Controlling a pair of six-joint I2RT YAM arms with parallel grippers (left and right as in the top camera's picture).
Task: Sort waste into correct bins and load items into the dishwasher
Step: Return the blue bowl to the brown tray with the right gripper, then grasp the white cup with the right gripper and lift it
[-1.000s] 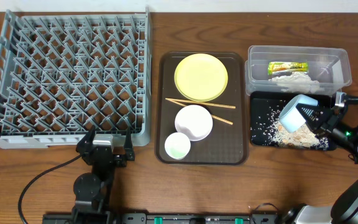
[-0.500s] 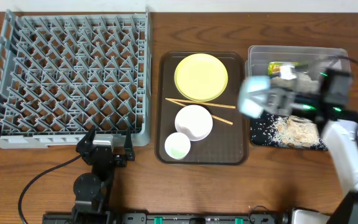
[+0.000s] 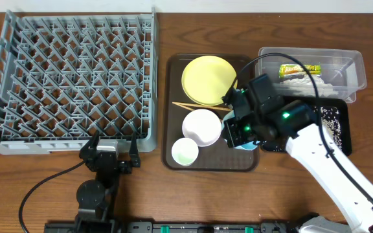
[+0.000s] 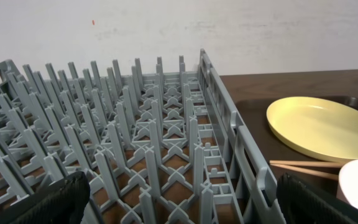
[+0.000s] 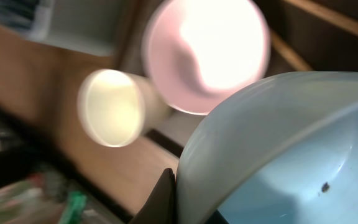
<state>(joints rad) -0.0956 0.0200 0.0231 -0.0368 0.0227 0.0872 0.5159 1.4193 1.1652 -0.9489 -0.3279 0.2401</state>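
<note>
- The right claw [image 3: 239, 129] is pressed together on the thin rim of a smooth, glossy light-blue bowl [image 5: 278, 155]. Overhead, the arm hides most of that bowl, and the blurred wrist view cuts it off.
- Just left of that claw, on the brown serving tray [image 3: 173, 158], sit a round white bowl [image 3: 201, 127] and a small white cup [image 3: 185, 151]. A matte yellow plate [image 3: 209, 79] and thin wooden chopsticks [image 3: 193, 105] lie beyond it.
- To its right, a clear plastic tub [image 3: 358, 71] holds a green-and-yellow wrapper [image 3: 299, 69] and a crumpled tissue [image 3: 303, 83]. The black tray [image 3: 343, 133], speckled with rice scraps [image 3: 332, 116], is partly covered by the arm.
- The left claw [image 3: 111, 150] is spread wide at the near edge of the grey pegged dish rack [image 3: 70, 71], well apart from the bowl.
</note>
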